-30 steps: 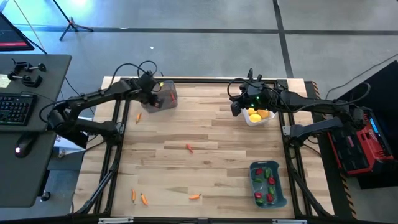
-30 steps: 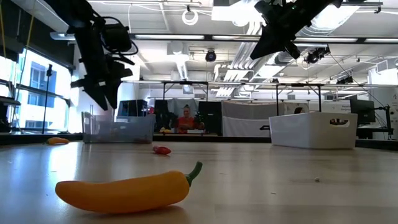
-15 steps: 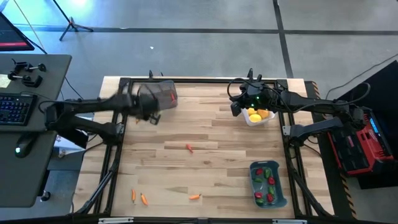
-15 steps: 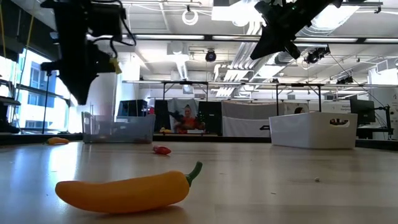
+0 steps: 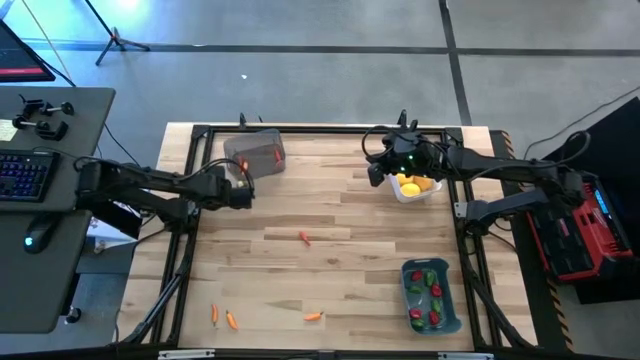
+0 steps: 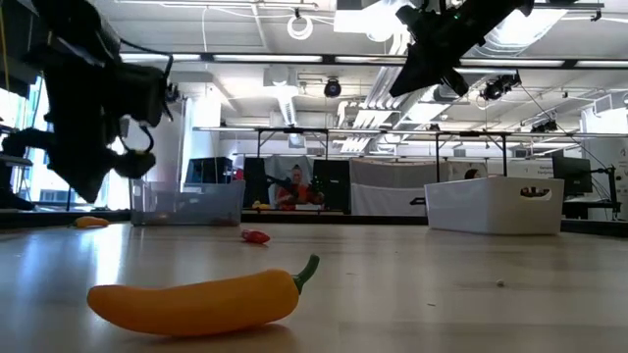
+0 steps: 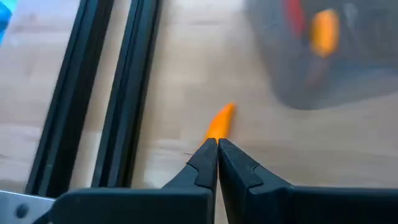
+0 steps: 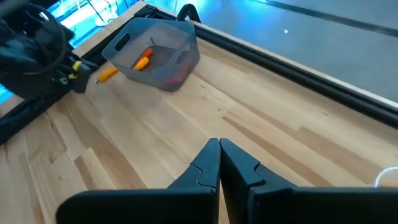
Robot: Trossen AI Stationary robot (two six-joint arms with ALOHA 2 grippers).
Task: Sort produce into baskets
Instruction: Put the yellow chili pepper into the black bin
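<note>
1. Left gripper (image 5: 243,193) positioned at the table's left edge, just in front of the clear grey basket (image 5: 256,153). Fingers pressed fully together, nothing between them. In the left wrist view, tips (image 7: 217,149) aimed at a small orange carrot (image 7: 220,121) lying loose on the wood close to the basket's wall.

2. Grey basket already holding at least one orange piece and something red, seen in the right wrist view (image 8: 155,53).

3. Right gripper (image 5: 378,172) parked over the far right of the table, beside the white basket (image 5: 415,187) with its yellow fruits. Jaws shut, empty. Idle.

4. Blue-grey basket (image 5: 430,294) at the near right, filled with red and green peppers.

5. Produce outstanding on the table: a red piece (image 5: 304,237) near the centre; two carrots (image 5: 222,317) at the near left; a yellow-orange pepper near the front edge, close to the low camera.

6. Step in hand, as judged: pickup of the stray carrot beside the grey basket. Sorting partly done, several items left.

7. Next move, as judged: jaws to be opened before descent, then set astride the carrot along its narrow width, closed, lifted, and carried over the rim of the grey basket. Care needed near the table frame rail (image 7: 93,93) and the basket wall, both close to the carrot.
</note>
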